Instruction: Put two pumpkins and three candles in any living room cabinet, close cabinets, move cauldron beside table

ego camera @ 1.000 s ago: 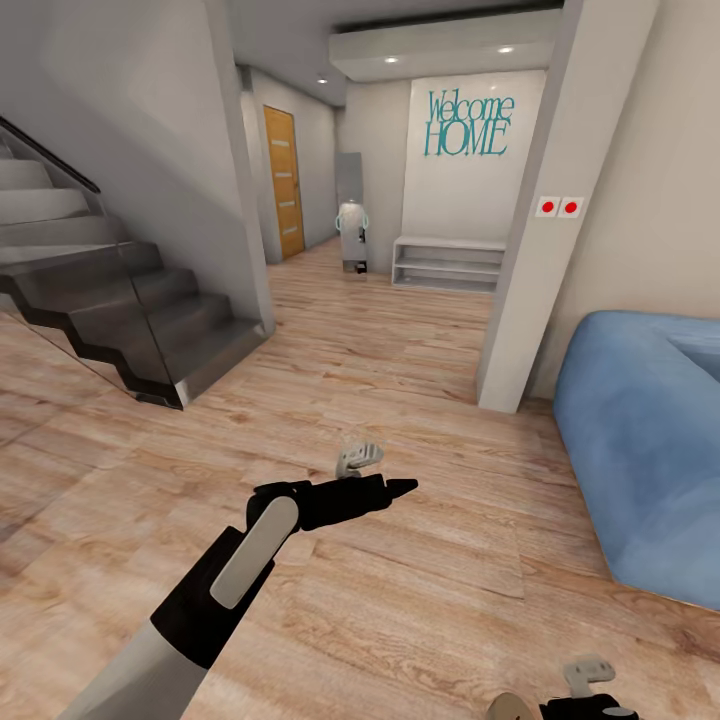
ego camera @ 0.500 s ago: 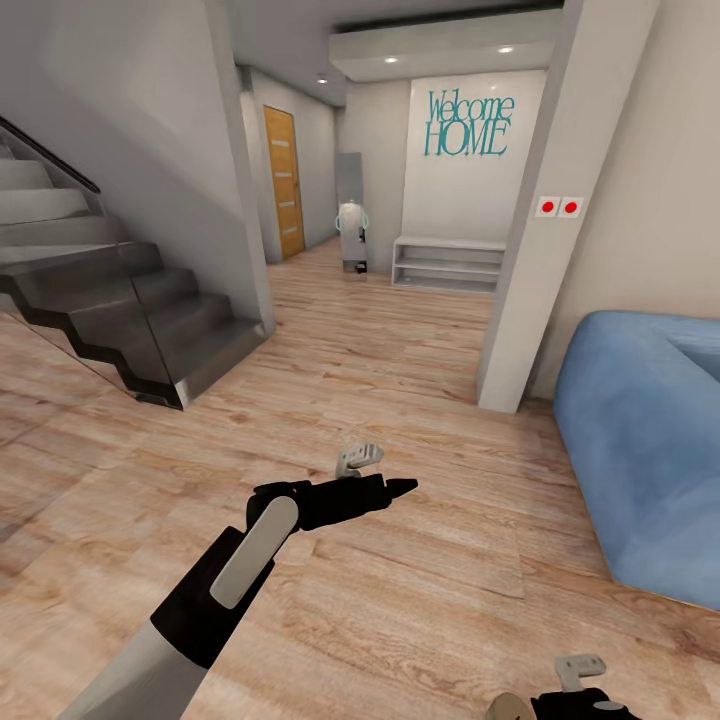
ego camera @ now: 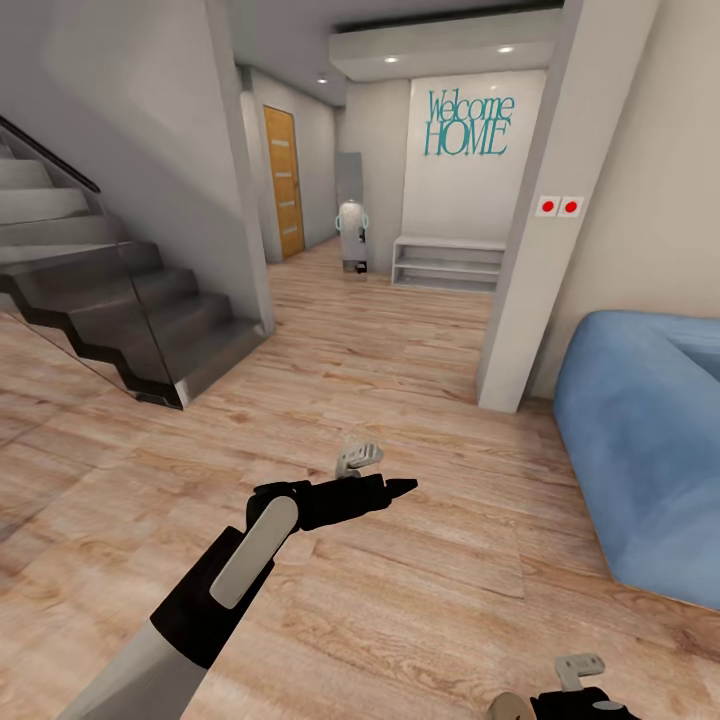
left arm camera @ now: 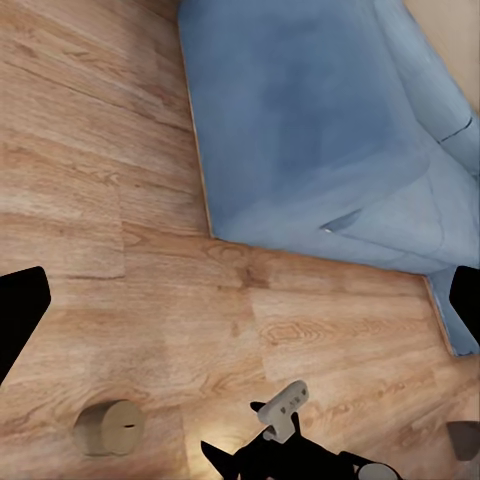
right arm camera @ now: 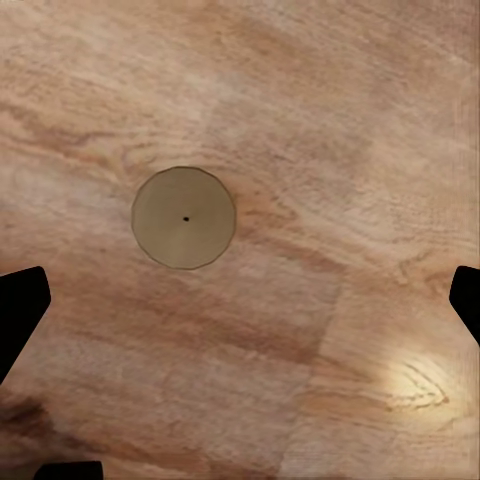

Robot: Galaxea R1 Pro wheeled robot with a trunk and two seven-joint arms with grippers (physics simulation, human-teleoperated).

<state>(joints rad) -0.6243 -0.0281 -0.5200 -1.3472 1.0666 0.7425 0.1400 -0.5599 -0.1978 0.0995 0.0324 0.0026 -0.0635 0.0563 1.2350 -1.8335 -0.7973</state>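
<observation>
We see one candle (right arm camera: pixel 184 217) standing on the wooden floor (ego camera: pixel 400 380), straight below our right gripper (right arm camera: pixel 240 290), whose fingers are spread wide with nothing between them. Our left gripper (ego camera: pixel 400 487) reaches out over the floor toward the blue sofa (ego camera: pixel 650 440), its fingers likewise wide apart and empty in the left wrist view. Beyond are the stairs (ego camera: pixel 100 300) and a hallway.

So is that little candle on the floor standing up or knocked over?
Standing up. The candle shows its flat round top with the wick dot, and in the left wrist view it sits upright on the wood floor.
</observation>
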